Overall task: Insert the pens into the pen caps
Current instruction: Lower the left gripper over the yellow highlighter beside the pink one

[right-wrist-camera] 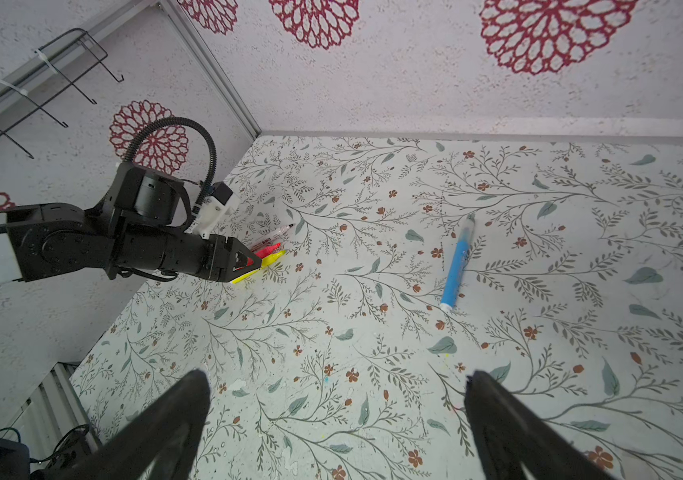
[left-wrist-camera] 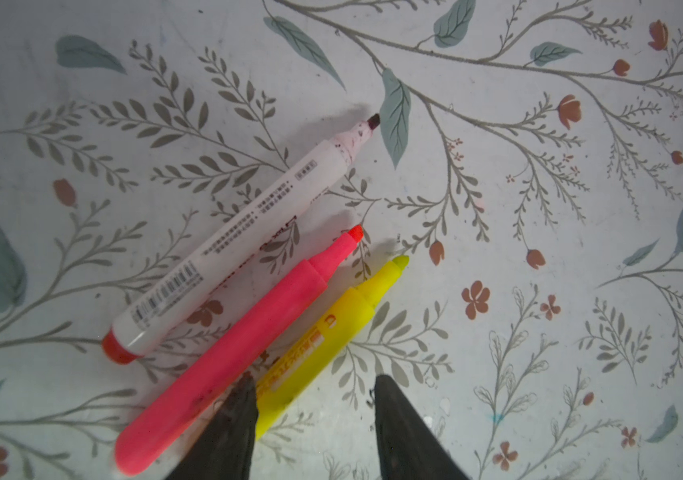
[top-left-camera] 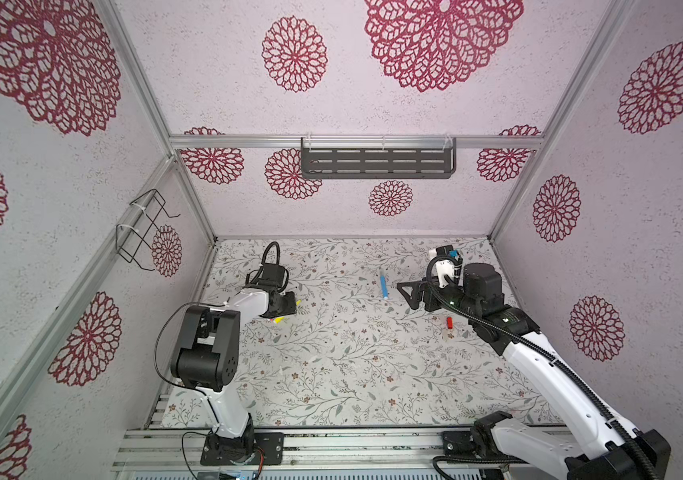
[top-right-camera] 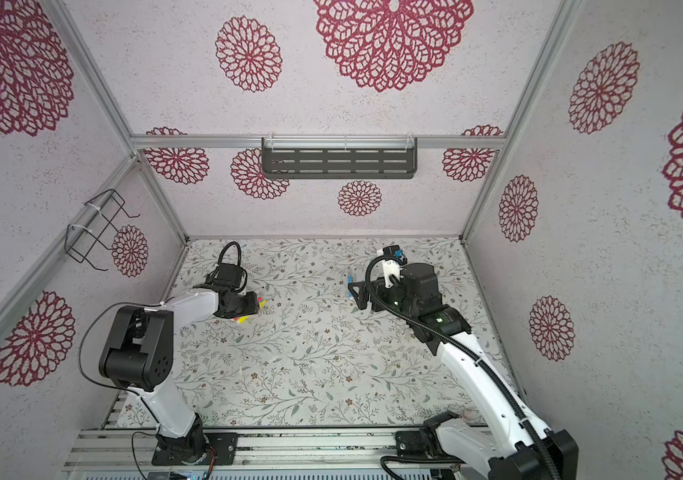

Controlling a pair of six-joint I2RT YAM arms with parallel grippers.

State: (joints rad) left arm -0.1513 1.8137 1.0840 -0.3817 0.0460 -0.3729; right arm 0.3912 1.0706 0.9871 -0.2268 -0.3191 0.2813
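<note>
On the flowered desk (top-left-camera: 331, 374), at the far left, the left fingers (left-wrist-camera: 231, 428) stand released, one on each side of the yellow pen (left-wrist-camera: 331, 332). Just beside it lie the pink pen (left-wrist-camera: 240, 357) and the white pen (left-wrist-camera: 227, 257). The right fingers (right-wrist-camera: 510, 428) hang released and empty, near the blue pen (right-wrist-camera: 458, 266). A red cap (top-left-camera: 450, 322) lies on the right.

We see three uncapped pens lying side by side on the tabletop (left-wrist-camera: 539, 291), tips pointing one way: the white pen (left-wrist-camera: 227, 241) (red end, dark nib), the pink pen (left-wrist-camera: 240, 345) and the yellow pen (left-wrist-camera: 323, 336). The blue pen (right-wrist-camera: 456, 266) lies well apart. A red cap (top-left-camera: 450, 321) sits just beside a pale cap (top-left-camera: 446, 333).
</note>
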